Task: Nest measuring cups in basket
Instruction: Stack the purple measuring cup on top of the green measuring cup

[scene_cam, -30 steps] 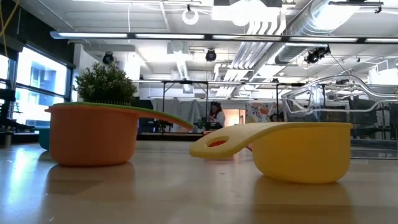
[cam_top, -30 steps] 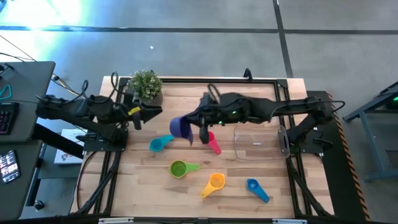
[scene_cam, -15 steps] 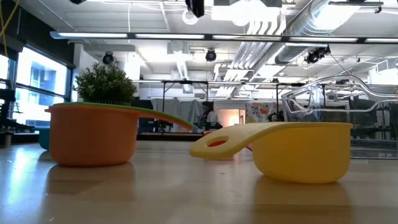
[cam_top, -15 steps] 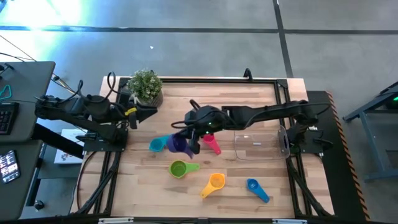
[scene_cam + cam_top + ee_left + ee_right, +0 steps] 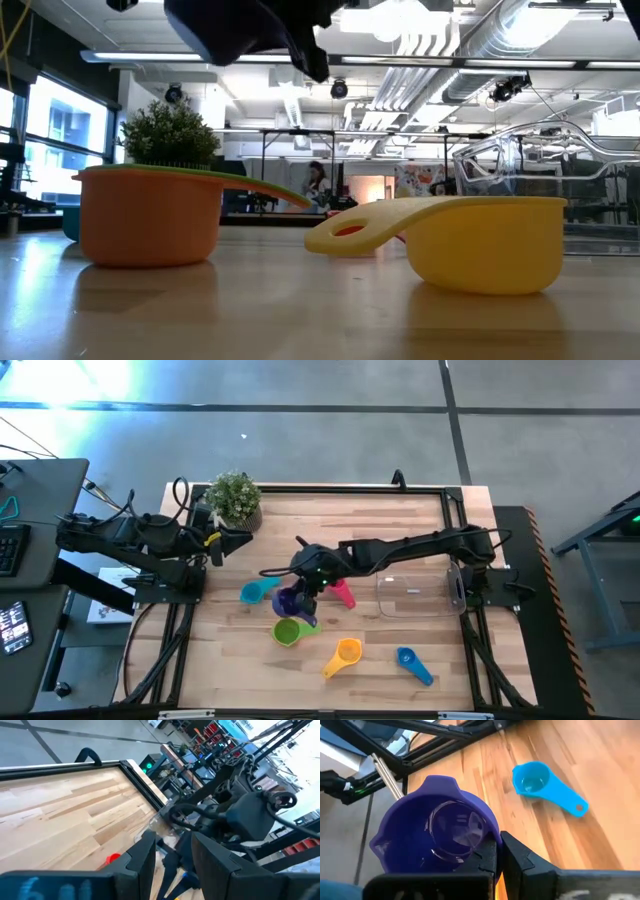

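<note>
Room: grey concrete floor with dark seams around a pale wooden bench. Exposed ceiling ducts and strip lights overhead. Bright windows at left. Desk with keyboard left of bench. A person stands far back.

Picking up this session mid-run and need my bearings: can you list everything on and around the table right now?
Purple cup: one, purple, held above the table beside the green cup.
Green cup: one, green, table centre.
Teal cup: one, teal, left of the purple cup.
Magenta cup: one, magenta, left of the basket.
Yellow cup: one, yellow, front centre.
Blue cup: one, blue, front right.
Basket: one, clear, right side.
Plant pot: one, green, back left.
Right gripper: shut on the purple cup.
Left gripper: open, waiting by the plant pot.
</note>
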Motion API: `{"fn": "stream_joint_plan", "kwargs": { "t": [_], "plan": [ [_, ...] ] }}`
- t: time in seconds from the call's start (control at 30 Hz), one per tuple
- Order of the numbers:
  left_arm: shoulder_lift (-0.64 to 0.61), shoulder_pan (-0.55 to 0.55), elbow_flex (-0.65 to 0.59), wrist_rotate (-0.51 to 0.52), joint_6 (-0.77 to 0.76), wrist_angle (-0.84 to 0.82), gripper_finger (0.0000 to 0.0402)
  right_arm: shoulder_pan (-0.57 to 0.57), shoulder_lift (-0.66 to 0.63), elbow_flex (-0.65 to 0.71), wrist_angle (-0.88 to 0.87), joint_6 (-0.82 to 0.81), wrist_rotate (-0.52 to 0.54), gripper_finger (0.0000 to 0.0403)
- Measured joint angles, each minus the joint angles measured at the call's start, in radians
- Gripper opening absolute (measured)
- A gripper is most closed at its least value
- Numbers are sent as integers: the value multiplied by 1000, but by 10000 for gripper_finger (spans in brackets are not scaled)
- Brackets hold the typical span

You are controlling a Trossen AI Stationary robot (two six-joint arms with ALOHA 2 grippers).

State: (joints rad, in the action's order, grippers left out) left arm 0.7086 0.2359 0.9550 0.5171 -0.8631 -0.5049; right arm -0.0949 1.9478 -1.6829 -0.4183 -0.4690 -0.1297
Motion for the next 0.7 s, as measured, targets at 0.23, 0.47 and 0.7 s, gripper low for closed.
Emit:
{"fn": "stream_joint_plan", "kwargs": {
  "t": [0.23, 0.47, 0.7],
  "plan": [
    [15, 0, 0, 2, 0, 0, 115, -29, 59, 0, -3, -76, -7, 1],
    [41, 0, 0, 3, 0, 0, 115, -50, 100, 0, 10, -145, -1, 1],
    [48, 0, 0, 3, 1, -5, 115, -56, 128, 0, 4, -122, -12, 1]
  ]
}}
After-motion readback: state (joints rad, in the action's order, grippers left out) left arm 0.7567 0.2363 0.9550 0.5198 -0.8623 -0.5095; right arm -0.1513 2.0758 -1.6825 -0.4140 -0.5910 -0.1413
